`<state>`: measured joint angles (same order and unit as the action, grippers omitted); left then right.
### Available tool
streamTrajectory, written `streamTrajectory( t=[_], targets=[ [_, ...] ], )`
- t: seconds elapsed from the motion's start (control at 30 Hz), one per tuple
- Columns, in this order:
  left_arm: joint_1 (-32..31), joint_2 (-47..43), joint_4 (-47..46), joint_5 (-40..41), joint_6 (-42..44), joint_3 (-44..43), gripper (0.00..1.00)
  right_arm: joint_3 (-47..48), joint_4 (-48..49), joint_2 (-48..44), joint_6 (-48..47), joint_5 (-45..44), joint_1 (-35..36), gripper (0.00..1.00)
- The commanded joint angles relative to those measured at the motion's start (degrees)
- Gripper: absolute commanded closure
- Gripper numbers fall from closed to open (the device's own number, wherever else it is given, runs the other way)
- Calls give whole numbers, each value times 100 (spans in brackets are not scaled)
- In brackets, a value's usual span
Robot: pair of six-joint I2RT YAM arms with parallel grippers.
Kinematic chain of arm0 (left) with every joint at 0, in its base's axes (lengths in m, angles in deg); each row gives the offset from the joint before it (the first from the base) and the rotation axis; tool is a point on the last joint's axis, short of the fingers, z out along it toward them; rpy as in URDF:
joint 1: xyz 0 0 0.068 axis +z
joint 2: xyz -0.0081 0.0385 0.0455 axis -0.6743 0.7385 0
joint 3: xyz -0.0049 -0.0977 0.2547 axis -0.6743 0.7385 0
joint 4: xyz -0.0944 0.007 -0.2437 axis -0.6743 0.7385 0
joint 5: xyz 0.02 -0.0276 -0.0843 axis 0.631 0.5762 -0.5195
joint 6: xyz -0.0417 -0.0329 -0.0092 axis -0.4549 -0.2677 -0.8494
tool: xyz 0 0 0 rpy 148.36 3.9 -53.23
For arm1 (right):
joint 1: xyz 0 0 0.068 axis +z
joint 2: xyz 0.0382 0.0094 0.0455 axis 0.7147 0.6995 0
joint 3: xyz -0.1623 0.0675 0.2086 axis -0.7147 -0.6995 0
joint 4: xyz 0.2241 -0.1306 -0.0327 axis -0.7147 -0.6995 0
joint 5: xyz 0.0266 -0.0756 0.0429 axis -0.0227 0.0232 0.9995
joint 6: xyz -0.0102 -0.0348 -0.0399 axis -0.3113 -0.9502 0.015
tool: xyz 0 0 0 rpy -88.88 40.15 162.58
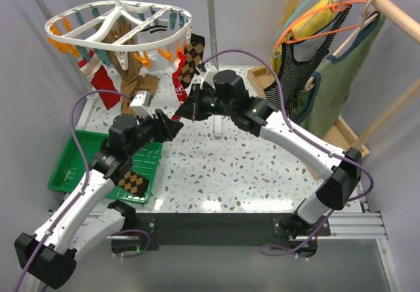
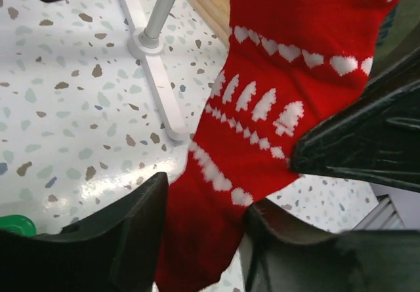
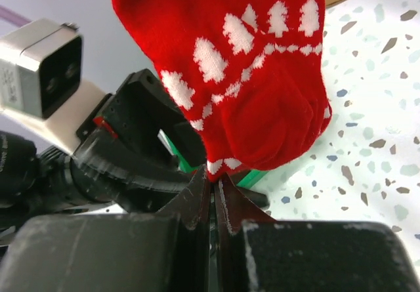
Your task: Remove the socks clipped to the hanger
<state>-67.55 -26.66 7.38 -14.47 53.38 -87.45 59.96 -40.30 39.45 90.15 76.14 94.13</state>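
The white oval hanger (image 1: pixel 118 21) hangs at the top left with several socks clipped under it: a red one (image 1: pixel 102 79), a tan-brown one (image 1: pixel 132 75), a white striped one (image 1: pixel 155 42), an argyle one (image 1: pixel 194 54) and a second red sock (image 1: pixel 178 87). My right gripper (image 1: pixel 182 110) is shut on the lower edge of this red sock (image 3: pixel 223 62); its jaws are pressed together (image 3: pixel 215 177). My left gripper (image 1: pixel 172 125) is open, and the sock's red foot (image 2: pixel 262 108) hangs between its fingers (image 2: pixel 125 239).
A green tray (image 1: pixel 69 167) at the near left holds an argyle sock (image 1: pixel 134 182). The rack's white pole foot (image 1: pixel 217 126) stands behind the grippers. A striped top and green garment (image 1: pixel 328 56) hang on wire hangers at the right, above a wooden box (image 1: pixel 261 79).
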Motion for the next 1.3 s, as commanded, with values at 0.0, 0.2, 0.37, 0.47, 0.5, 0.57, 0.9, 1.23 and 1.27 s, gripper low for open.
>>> streamTrajectory(
  t=[0.0,0.2,0.37,0.47,0.5,0.57,0.9,1.23,1.27],
  targets=[
    [19,-17,-242,21,133,-2,60,291,-175,-315,107,-9,106,100],
    [19,-131,-13,74,-34,-46,100,800,-842,-167,-217,-220,97,87],
    [27,-360,-13,-49,-210,85,100,1950,-1897,177,-902,-869,71,68],
    [19,-404,-5,-146,-280,138,100,2583,-2213,414,-1210,-1291,27,53],
    [19,-395,-5,-181,-341,156,100,2785,-2310,493,-1289,-1353,27,50],
    [19,-395,-48,-330,-386,200,100,3374,-2521,800,-1570,-1643,27,44],
    [19,-343,-84,-779,-465,270,100,4448,-2153,1513,-2143,-2637,-8,34],
    [27,-123,-40,-998,-447,42,100,4052,-1098,1337,-2099,-2400,-17,33],
    [19,-123,-66,-1016,-474,42,100,4079,-1098,1363,-2090,-2382,-17,33]
  ],
)
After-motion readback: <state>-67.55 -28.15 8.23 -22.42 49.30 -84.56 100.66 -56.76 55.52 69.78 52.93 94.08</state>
